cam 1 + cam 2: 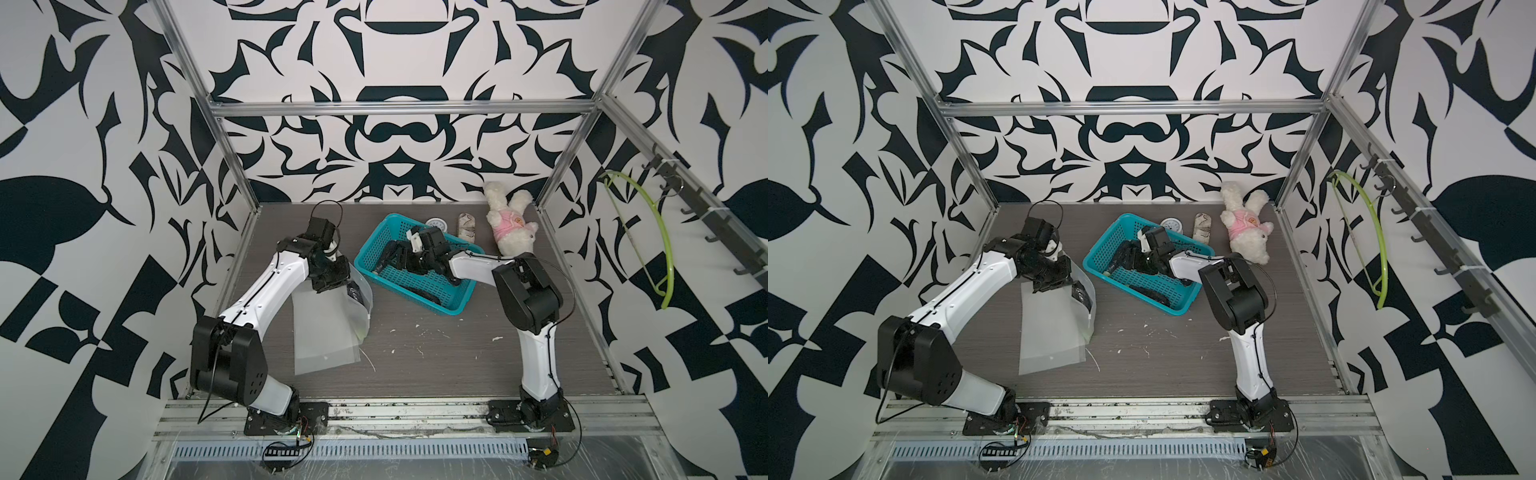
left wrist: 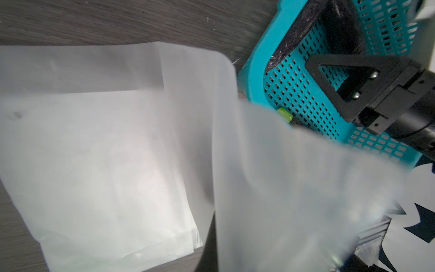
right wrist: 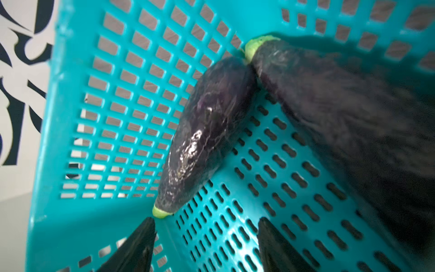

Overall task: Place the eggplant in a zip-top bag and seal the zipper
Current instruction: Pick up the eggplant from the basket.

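Left end effector (image 1: 334, 284) clenched on upper edge of frosted translucent zip-top plastic bag (image 1: 324, 332), at 9 o'clock on grey woodgrain tabletop (image 1: 436, 353). Right end effector (image 3: 206, 221) released, inside teal perforated plastic basket (image 3: 58, 117) at 12 o'clock, just short of slim dark purple eggplant (image 3: 207, 131) lying along basket wall
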### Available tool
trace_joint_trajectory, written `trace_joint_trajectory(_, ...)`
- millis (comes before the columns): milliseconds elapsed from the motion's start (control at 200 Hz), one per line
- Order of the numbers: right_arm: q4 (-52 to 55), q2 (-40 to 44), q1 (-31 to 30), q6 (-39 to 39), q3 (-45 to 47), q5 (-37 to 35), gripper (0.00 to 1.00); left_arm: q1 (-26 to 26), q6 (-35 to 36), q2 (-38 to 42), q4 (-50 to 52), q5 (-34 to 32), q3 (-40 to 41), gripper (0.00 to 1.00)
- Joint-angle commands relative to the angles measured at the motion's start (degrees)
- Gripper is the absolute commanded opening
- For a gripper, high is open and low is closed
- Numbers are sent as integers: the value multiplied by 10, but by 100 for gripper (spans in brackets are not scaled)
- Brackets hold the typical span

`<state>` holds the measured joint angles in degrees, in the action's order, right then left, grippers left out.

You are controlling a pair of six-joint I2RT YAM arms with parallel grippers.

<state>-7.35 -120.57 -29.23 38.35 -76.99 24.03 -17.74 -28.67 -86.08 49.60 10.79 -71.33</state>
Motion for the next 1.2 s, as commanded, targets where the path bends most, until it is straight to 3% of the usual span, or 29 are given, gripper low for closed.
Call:
trace_joint_trajectory(0,-62,1,3,55,-23,8,70,1,4,3,-4,15,5,0)
trace_joint_trajectory(425,-189,-61,11,150,-31,49,71,-4,-2,5,-13,27,6,0)
trace_joint_trajectory(705,-257,-101,15,224,-47,82,67,-6,4,15,-15,26,13,0)
trace_joint_trajectory(1005,-261,-117,15,242,-58,96,47,-9,3,15,-21,27,18,0)
trace_joint_trajectory(1195,-261,-87,15,215,-33,91,42,-9,5,15,-16,24,16,0)
